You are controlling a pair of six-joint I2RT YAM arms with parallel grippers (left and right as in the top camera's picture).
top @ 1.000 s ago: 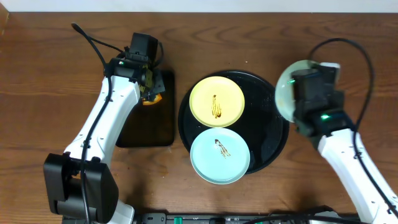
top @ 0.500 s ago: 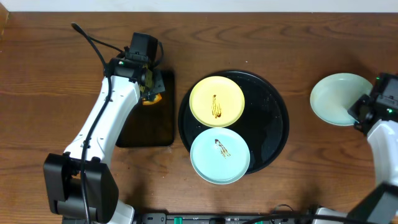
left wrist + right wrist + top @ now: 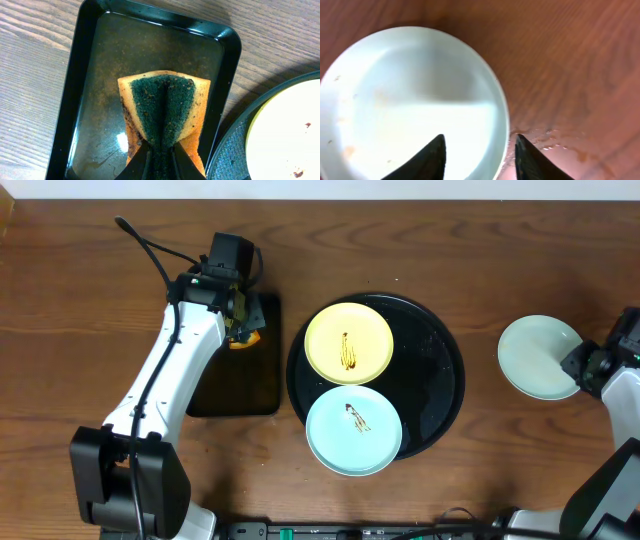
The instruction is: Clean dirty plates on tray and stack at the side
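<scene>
one pale mint plate (image 3: 540, 357) lies flat on the bare wood (image 3: 520, 270) at the right, well apart from the round black tray (image 3: 445, 380). the right gripper (image 3: 479, 145) has its jaws apart, astride that plate's rim, one finger over the plate and one over the wood. on the tray a yellow plate (image 3: 348, 342) and a second mint plate (image 3: 353, 430) sit edge to edge, each with a brown smear. the left gripper (image 3: 161, 152) is clamped on a green-faced sponge (image 3: 162, 107) over a small rectangular tray (image 3: 75, 100).

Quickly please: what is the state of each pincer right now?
Left pincer: closed on the sponge.
Right pincer: open, its fingers straddling the rim of the mint-white plate.
</scene>
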